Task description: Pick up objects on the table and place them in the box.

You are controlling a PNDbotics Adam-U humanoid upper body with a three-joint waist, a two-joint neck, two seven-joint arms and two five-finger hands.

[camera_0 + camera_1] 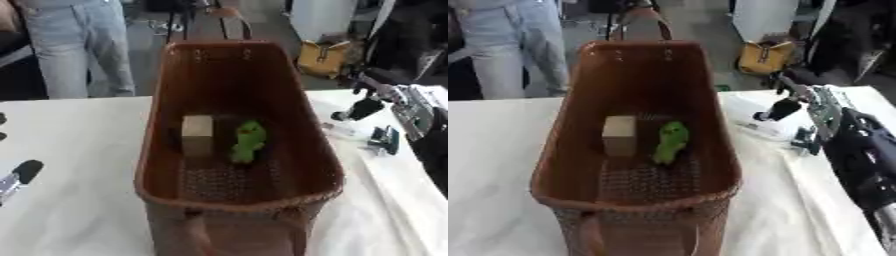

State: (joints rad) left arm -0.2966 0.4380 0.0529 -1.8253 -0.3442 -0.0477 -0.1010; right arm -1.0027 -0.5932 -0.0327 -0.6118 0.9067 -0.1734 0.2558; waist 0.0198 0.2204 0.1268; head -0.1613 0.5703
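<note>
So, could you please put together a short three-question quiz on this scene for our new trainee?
1. True or false: the brown basket holds two things.
2. Which lies on the robot's right inside it: A) the tan block, B) the green toy?
3. Which hand is raised beside the basket with fingers extended, and which shows only fingertips at the picture's edge?

Key:
1. True.
2. B.
3. The right hand is raised beside the basket; the left hand shows only fingertips at the left edge.
</note>
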